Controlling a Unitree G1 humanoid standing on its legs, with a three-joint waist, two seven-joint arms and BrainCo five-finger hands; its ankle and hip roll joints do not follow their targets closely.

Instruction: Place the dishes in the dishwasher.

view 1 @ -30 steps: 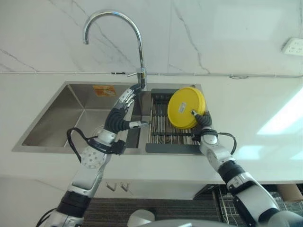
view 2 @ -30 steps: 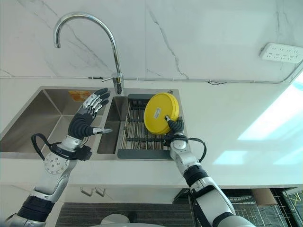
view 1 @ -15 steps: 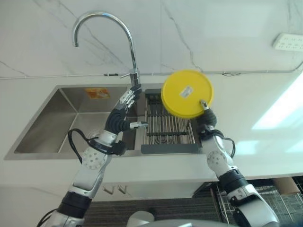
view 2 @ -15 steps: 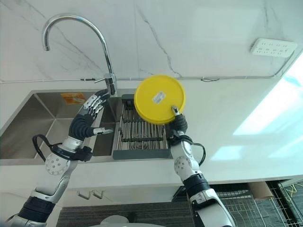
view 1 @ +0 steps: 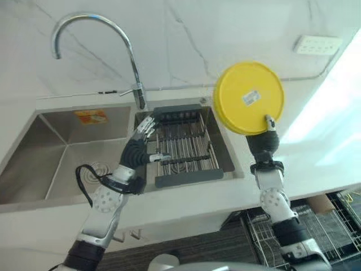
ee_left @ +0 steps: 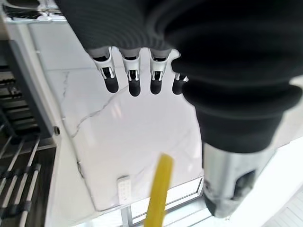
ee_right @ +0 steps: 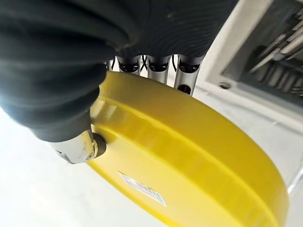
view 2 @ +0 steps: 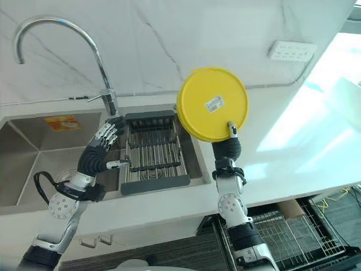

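Held aloft over the tabletop (view 1: pixel 316 152), right of the sink (view 1: pixel 62 152): yellow plate (view 1: pixel 249 97), pinched at its near rim by right hand (view 1: pixel 264 141), likely bound for the dishwasher. Left hand (view 1: pixel 137 151) open over drying rack (view 1: pixel 183 148), idle.

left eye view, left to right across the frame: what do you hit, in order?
Orange sticker on the sink's back wall → left hand, fingers straight → dark drying rack in the sink → yellow plate, pinched upright by the right hand → wall socket.
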